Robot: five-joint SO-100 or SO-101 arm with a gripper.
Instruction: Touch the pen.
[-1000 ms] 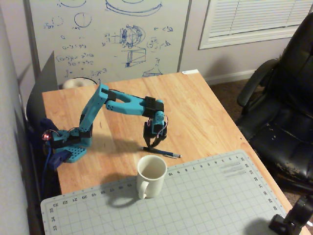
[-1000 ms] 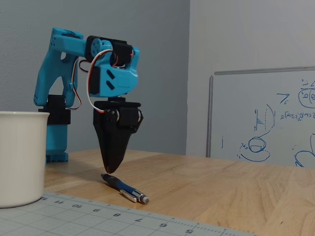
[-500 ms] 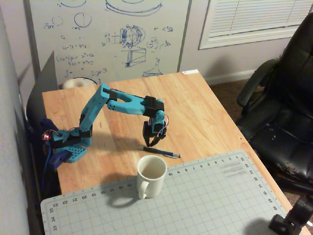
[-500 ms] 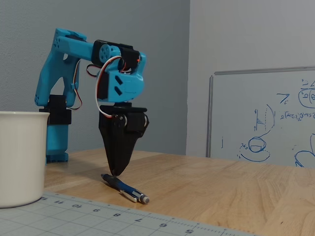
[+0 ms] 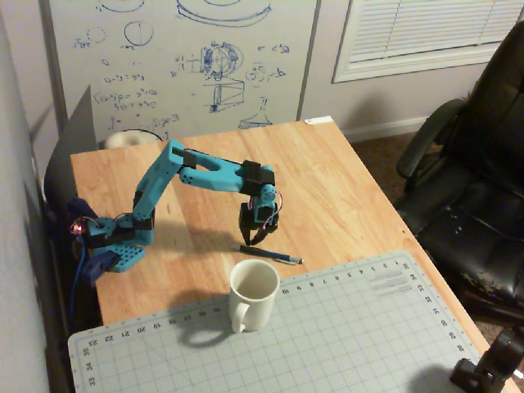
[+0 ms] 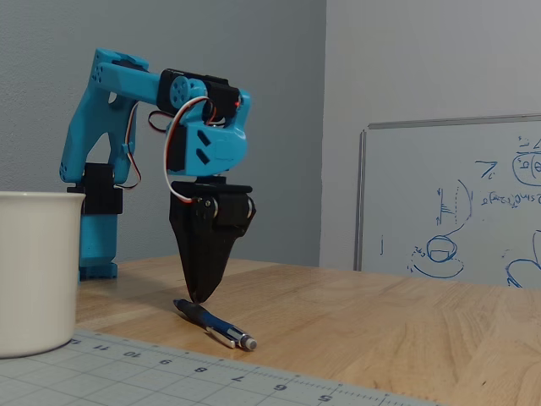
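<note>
Gripper (image 6: 199,296) points straight down over the pen (image 6: 213,323), black fingers drawn together to a single tip.

From my station, in both fixed views, I see that tip at the pen's writing end; whether it actually touches the barrel I cannot confirm. Nothing is clamped between the fingers. I note the pen (image 5: 270,254) lies flat on the wooden table (image 5: 344,188), just beyond the edge of the grey cutting mat (image 5: 352,336) and near the white mug (image 5: 253,295), which stands on the mat. Blue arm (image 5: 164,176) reaches out from its base at the table's left side.
</note>
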